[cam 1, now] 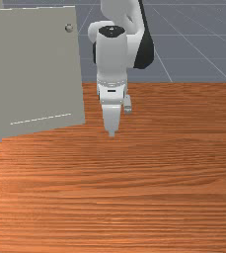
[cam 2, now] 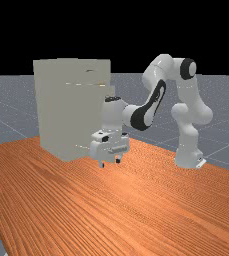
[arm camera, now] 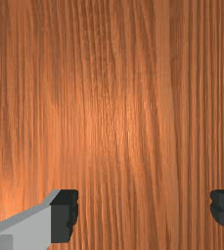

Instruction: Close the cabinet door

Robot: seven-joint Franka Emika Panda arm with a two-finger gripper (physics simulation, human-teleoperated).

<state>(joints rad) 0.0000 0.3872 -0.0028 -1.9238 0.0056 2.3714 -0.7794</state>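
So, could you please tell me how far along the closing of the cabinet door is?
No closing looks done: the door stands out from the cabinet. In hand, seemingly, is the approach: the open tool hangs above the table, a gap from the door in the front view. Left: contact, then likely a push until it sits flush.

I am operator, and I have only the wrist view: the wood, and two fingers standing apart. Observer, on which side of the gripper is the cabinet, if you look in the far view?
Observer: The cabinet stands toward the far view's left, and the gripper is to the right of its near corner.

Operator: Thank you. And in the front view, is there some knob, and where exactly?

Observer: Yes, a small round knob, high on the pale panel, near the edge that is nearer to the gripper.
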